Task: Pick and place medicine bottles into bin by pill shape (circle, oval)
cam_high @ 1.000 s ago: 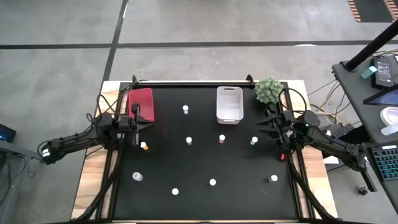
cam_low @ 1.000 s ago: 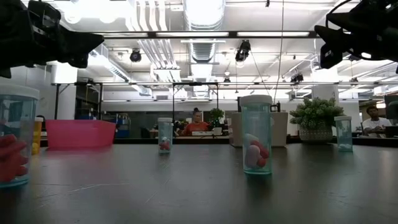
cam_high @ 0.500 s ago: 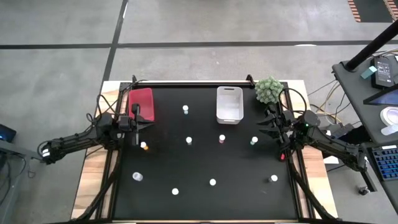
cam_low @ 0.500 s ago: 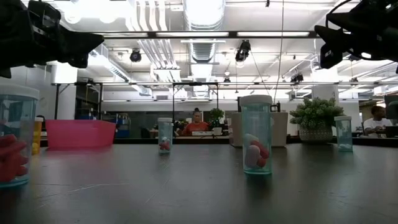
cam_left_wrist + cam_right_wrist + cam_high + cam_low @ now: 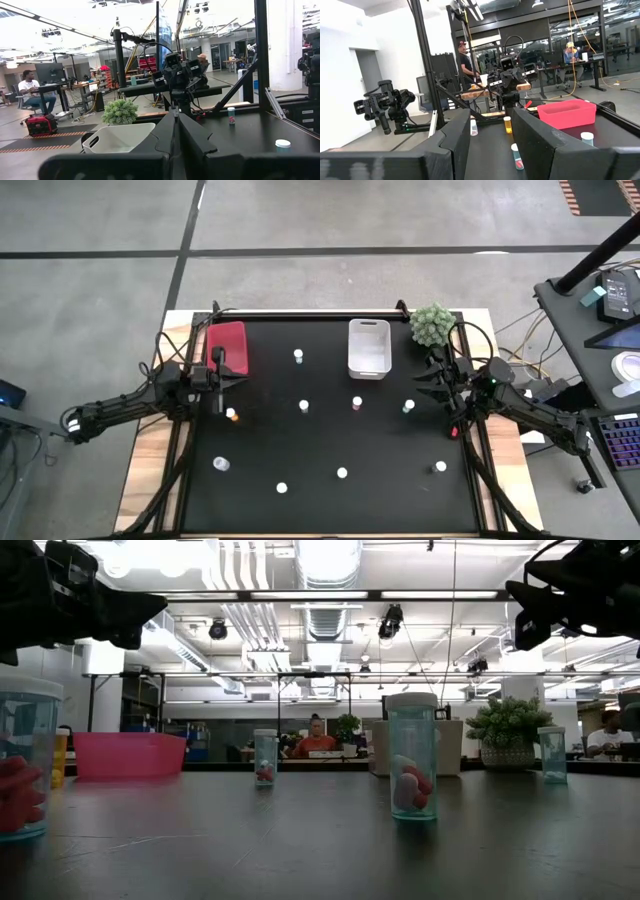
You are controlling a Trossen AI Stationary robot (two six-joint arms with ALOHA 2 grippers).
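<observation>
The left hand (image 5: 222, 385) hovers closed and empty beside the red bin (image 5: 227, 345). The right hand (image 5: 428, 385) hovers parted, holding nothing, near the medicine bottles (image 5: 303, 406) scattered across the tabletop (image 5: 330, 445).

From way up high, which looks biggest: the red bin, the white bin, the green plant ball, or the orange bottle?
1. red bin and white bin, about alike
2. green plant ball
3. orange bottle, by far the smallest

Left claw (image 5: 222, 383) closed, empty, hovering at left edge; right claw (image 5: 428, 383) parted, empty, right edge.
</observation>
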